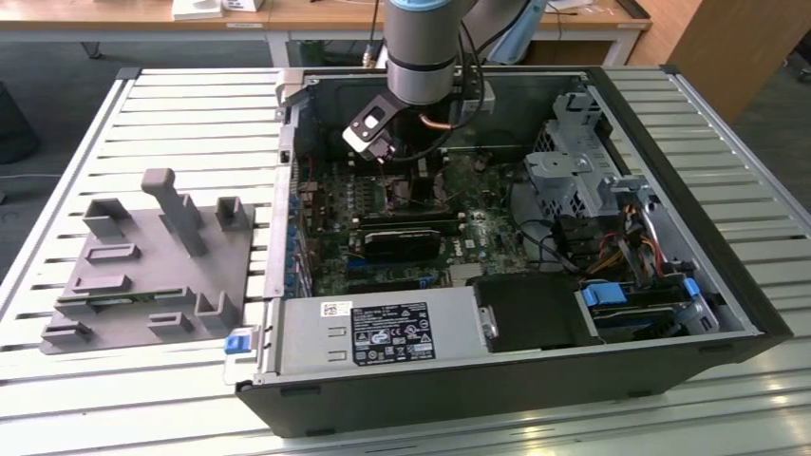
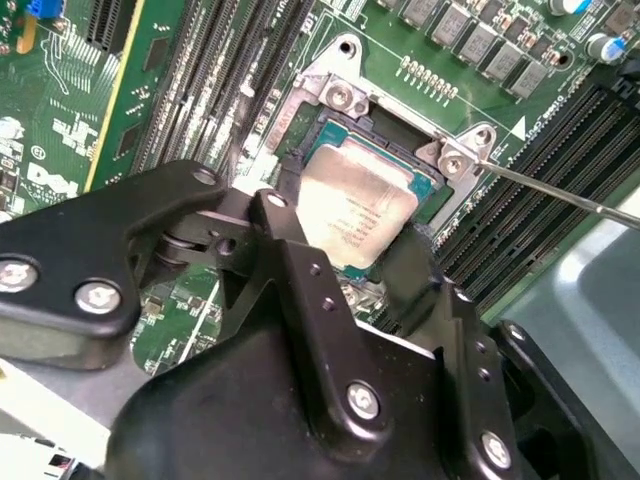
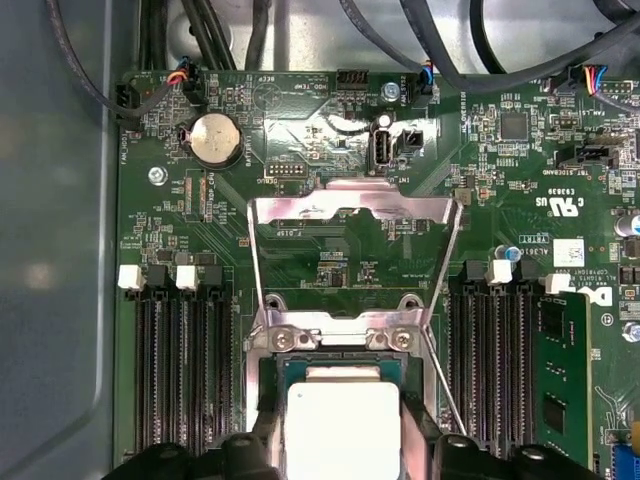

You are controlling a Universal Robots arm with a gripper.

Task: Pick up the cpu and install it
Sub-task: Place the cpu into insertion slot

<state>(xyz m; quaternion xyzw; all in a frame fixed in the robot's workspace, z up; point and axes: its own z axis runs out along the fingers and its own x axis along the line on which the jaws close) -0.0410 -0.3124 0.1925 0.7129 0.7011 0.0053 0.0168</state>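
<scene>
The cpu [image 2: 355, 205], a flat square chip with a dull silver top, lies level in or just over the open socket [image 2: 400, 150] on the green motherboard; I cannot tell whether it is seated. In the first wrist view the cpu [image 3: 343, 425] sits below the raised metal load plate [image 3: 355, 215]. My gripper [image 2: 350, 235] straddles the chip, one black finger [image 2: 278, 215] on each of two opposite edges, shut on it. In the exterior view the gripper [image 1: 408, 179] reaches down inside the open computer case [image 1: 747, 313], over the upper part of the board.
A thin socket lever rod [image 2: 560, 192] sticks out beside the socket. Memory slots [image 3: 175, 370] flank it on both sides. A dark card [image 1: 403, 237], power supply [image 1: 380, 332] and drive cage [image 1: 571, 166] crowd the case. A grey fixture plate [image 1: 152, 275] lies at the exterior view's left.
</scene>
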